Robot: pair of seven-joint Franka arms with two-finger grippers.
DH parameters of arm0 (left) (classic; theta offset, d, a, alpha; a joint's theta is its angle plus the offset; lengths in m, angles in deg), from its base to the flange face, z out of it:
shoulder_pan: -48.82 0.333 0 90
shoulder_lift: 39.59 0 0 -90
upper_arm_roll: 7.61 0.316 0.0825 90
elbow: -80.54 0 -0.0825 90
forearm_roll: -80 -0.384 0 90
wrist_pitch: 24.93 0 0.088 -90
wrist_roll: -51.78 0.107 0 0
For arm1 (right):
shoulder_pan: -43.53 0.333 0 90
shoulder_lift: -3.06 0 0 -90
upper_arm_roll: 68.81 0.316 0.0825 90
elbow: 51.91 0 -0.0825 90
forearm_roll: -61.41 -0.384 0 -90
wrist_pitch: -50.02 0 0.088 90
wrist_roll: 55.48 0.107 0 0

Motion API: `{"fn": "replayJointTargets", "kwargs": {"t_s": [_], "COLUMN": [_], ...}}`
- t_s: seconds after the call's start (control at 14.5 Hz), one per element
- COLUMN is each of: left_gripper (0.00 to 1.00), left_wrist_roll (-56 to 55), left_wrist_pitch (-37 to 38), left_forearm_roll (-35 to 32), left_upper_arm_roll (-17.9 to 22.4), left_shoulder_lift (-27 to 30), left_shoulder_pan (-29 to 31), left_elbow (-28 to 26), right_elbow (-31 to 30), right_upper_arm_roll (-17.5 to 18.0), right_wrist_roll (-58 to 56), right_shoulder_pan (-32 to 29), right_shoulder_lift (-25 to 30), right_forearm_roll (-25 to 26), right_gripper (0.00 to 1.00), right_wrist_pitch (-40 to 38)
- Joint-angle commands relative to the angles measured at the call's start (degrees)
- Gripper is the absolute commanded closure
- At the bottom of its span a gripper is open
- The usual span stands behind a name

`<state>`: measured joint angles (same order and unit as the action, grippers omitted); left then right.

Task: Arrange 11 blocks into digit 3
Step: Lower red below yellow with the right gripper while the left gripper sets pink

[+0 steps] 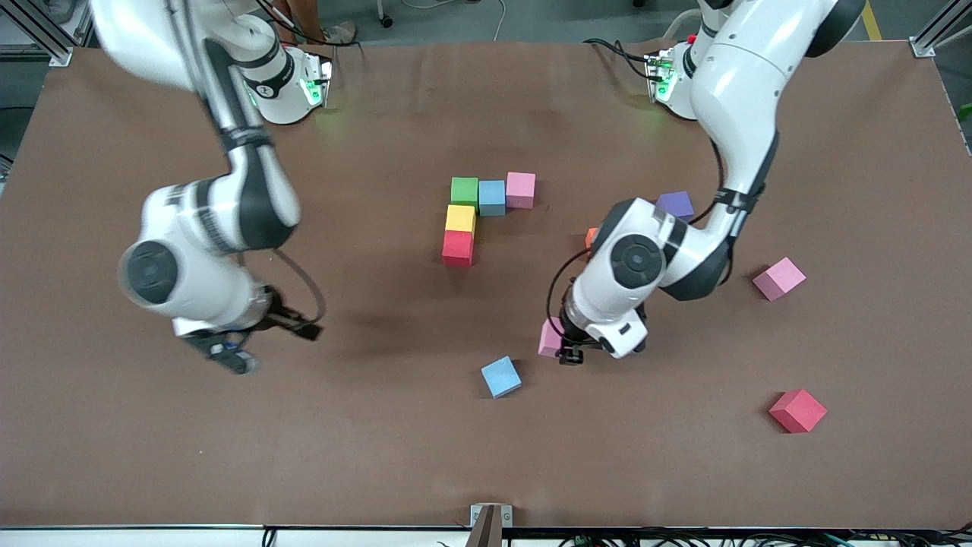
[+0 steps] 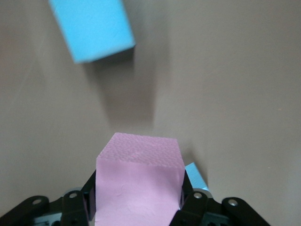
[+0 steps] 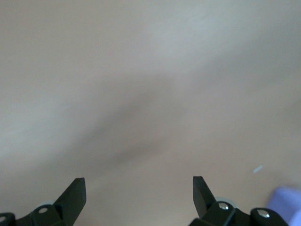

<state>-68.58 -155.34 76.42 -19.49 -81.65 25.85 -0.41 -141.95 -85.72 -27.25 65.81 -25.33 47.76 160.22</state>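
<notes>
Five blocks touch in an L at mid-table: green (image 1: 464,190), blue (image 1: 492,197) and pink (image 1: 521,189) in a row, with yellow (image 1: 460,219) and red (image 1: 458,248) running from the green one toward the front camera. My left gripper (image 1: 566,346) is shut on a pink block (image 2: 138,183) (image 1: 550,337), held beside a loose blue block (image 1: 501,377) (image 2: 91,28). My right gripper (image 1: 228,353) (image 3: 139,188) hangs open over bare table toward the right arm's end, with nothing between its fingers.
Loose blocks lie toward the left arm's end: purple (image 1: 675,204), an orange one (image 1: 591,238) mostly hidden by the left arm, pink (image 1: 778,278), and red (image 1: 797,411) nearest the front camera.
</notes>
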Motion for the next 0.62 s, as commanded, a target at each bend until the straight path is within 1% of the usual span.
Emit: {"fn": "replayJointTargets", "kwargs": {"t_s": [0.0, 0.14, 0.21, 0.35, 0.41, 0.55], "left_gripper": [0.69, 0.70, 0.70, 0.71, 0.72, 0.73], "left_wrist_roll": [-7.7, -14.3, -16.6, -19.8, -20.7, -20.9], "left_wrist_pitch": [-0.9, -0.6, -0.3, -0.1, -0.1, -0.1], "left_forearm_roll": [0.3, 0.0, -1.3, -3.0, -3.0, -5.3], "left_upper_arm_roll": [3.0, 3.9, 4.2, 4.2, 4.2, 4.1], "left_shoulder_lift": [-1.7, -2.0, -2.0, -1.8, -1.7, -1.2], "left_shoulder_pan": [-5.4, -8.9, -9.5, -10.9, -11.9, -13.2], "left_elbow": [1.3, 0.7, 0.4, -1.5, -2.4, -5.0], "right_elbow": [-4.3, -6.9, -7.8, -8.0, -8.0, -8.7], "right_upper_arm_roll": [1.1, 1.1, 1.1, 1.2, 1.2, 1.2], "right_wrist_roll": [-9.8, -17.2, -21.5, -30.6, -32.9, -36.0], "right_shoulder_pan": [-5.8, -10.5, -12.4, -15.1, -16.5, -19.5], "right_shoulder_lift": [1.4, 1.7, 1.7, 1.6, 1.6, 1.4], "right_forearm_roll": [0.3, 2.5, 3.7, 8.6, 10.0, 10.3], "right_gripper": [0.00, 0.00, 0.00, 0.00, 0.00, 0.00], "right_wrist_pitch": [0.4, 0.5, 0.6, 0.6, 0.6, 0.6]}}
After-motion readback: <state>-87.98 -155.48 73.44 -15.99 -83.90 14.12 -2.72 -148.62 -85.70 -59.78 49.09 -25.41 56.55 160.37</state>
